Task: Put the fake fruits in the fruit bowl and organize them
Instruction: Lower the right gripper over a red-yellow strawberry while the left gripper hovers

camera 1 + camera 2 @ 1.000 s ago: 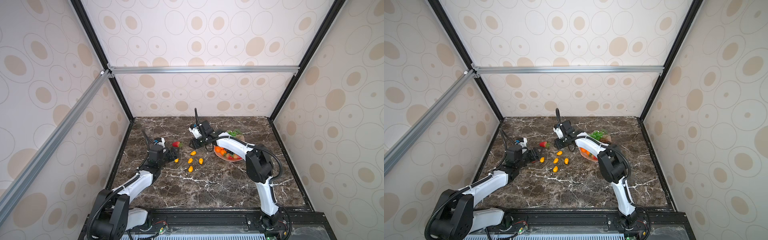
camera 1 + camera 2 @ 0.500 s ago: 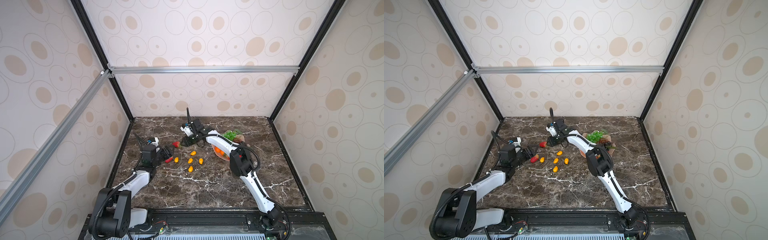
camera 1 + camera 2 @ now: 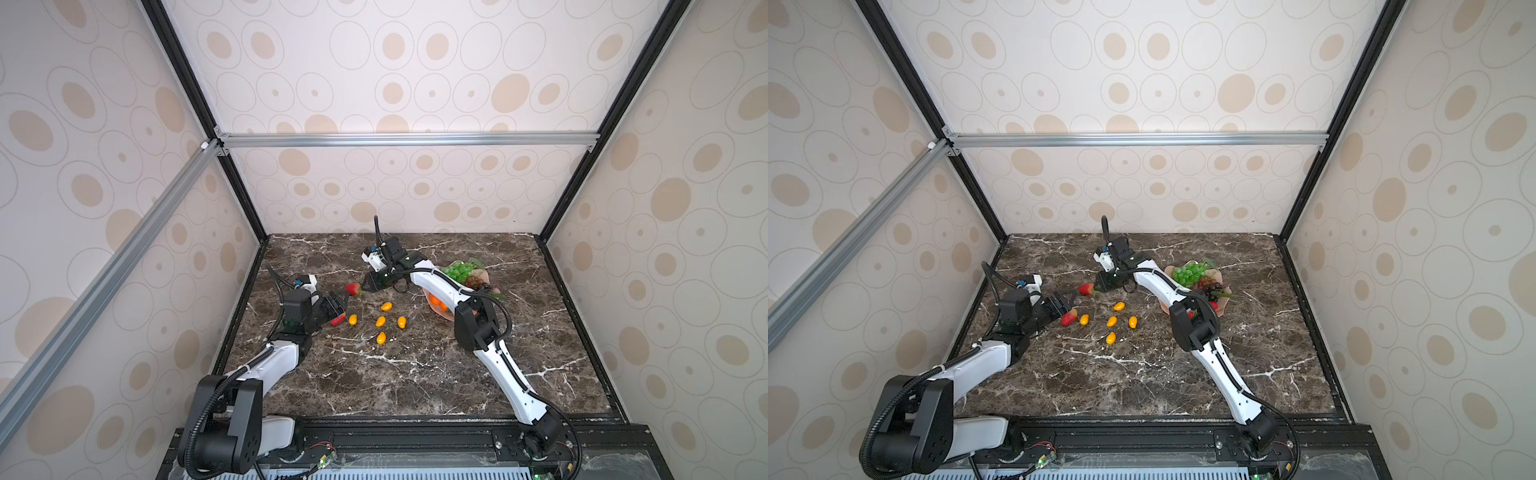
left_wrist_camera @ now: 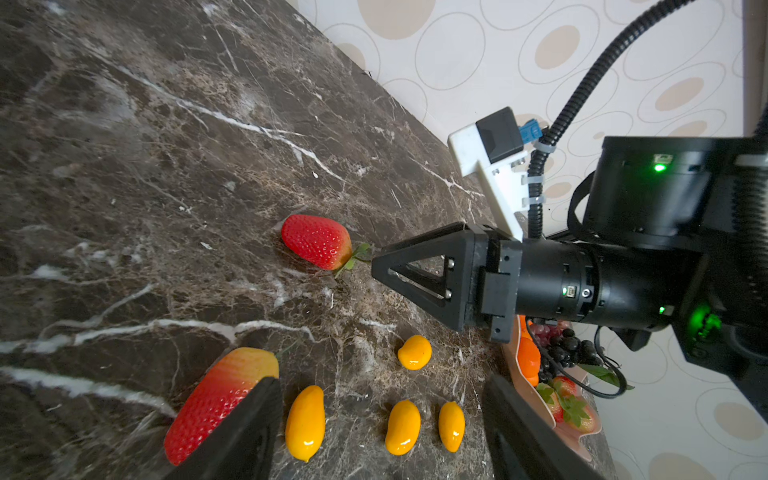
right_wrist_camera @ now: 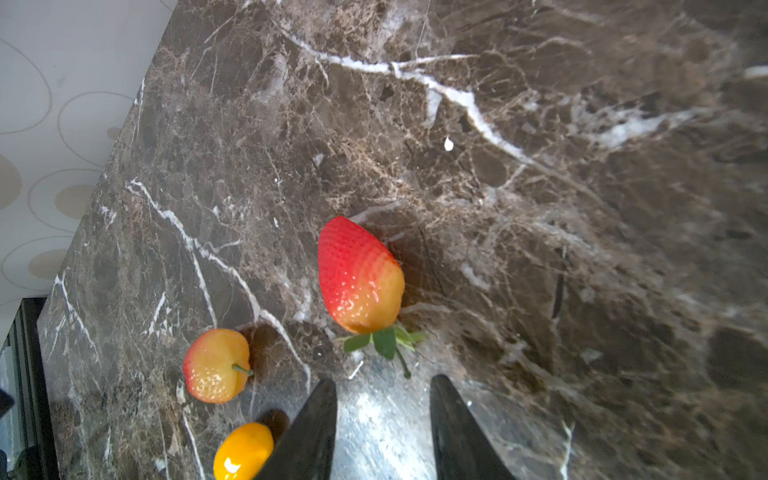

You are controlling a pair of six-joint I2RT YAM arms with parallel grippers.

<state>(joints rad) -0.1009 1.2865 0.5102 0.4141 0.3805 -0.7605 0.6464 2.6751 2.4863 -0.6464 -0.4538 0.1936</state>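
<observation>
1. Right claw status: my right claw [image 5: 382, 380] lies low over the counter [image 3: 415, 374], with its jaws partly apart and empty. The far strawberry [image 5: 359, 274] lies just ahead of the tips. Its leaf end faces them and it is clear of both fingers.
2. Left claw status: my left claw [image 3: 338, 306] stands wide apart and holds nothing. The near strawberry [image 4: 216, 399] lies at the outer side of one finger, not between the two. I cannot tell whether they touch.
3. Item locations: in both top views the fruit bowl [image 3: 1221, 276] sits right of centre. It holds green grapes [image 3: 457, 270], dark grapes [image 3: 476, 282] and tangerines [image 3: 436, 300]. Five kumquats [image 3: 380, 321] lie loose at centre. Both loose strawberries lie left of centre.
4. Hazard, narrow gap: the right jaws look little wider than the far strawberry. If I advance off-axis, a fingertip will probably push the glossy fruit away instead of straddling it.
5. Hazard, leaf-only grip: if I close too early, I catch only the leaves. The fruit could then swing or drop on the way to the bowl.
6. Hazard, claw contact: both claws work close together left of centre. If both advance at once, they risk striking each other.
7. Hazard, scatter: a sideways sweep of the left finger could roll the near strawberry into the nearest kumquat.
8. Hazard, release: the bowl is shallow and already piled. A strawberry released on the heap may roll over the rim.
</observation>
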